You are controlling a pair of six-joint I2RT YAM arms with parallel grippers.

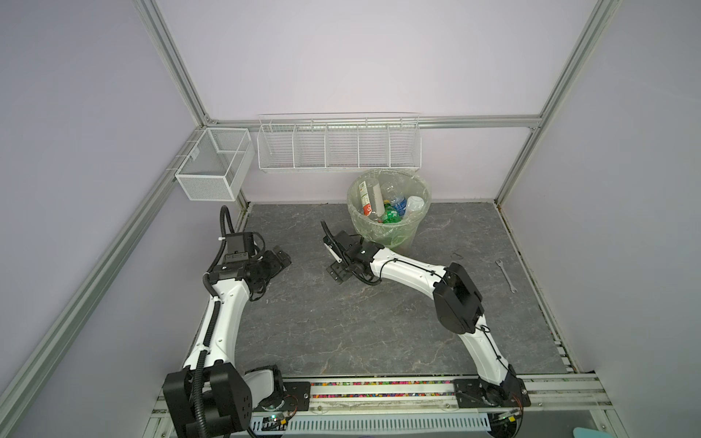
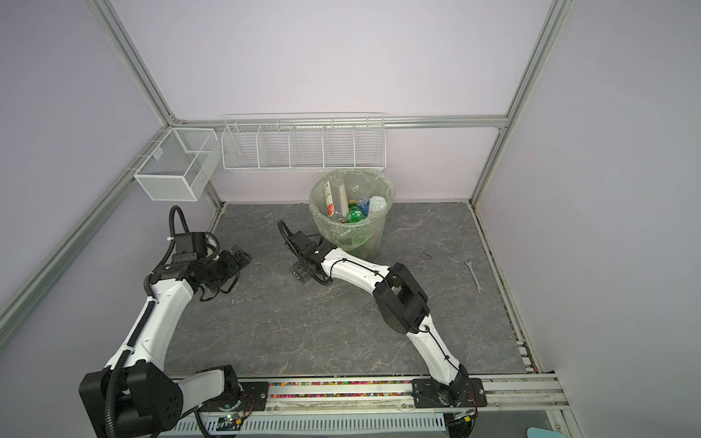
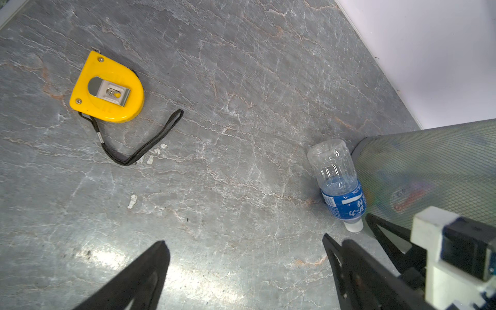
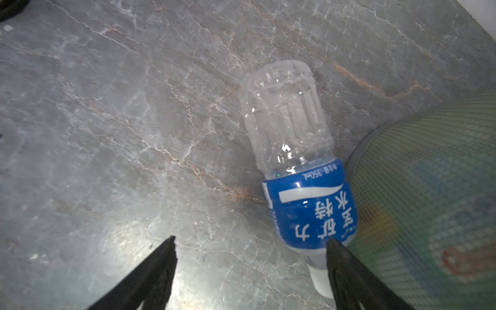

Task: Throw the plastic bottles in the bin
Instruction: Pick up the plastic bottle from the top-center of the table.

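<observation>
Clear and green plastic bottles (image 1: 390,217) already lie in the bin (image 1: 407,236). One blue-labelled bottle (image 4: 292,150) is left on the table (image 4: 107,134), touching the bin's base. Right claw (image 4: 251,239) hovers over it, wide open and empty; left claw (image 3: 243,239) gapes too, holding nothing.

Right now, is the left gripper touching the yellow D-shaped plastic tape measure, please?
Apart. The left wrist view shows bare grey table between the left gripper and the yellow tape measure.
</observation>
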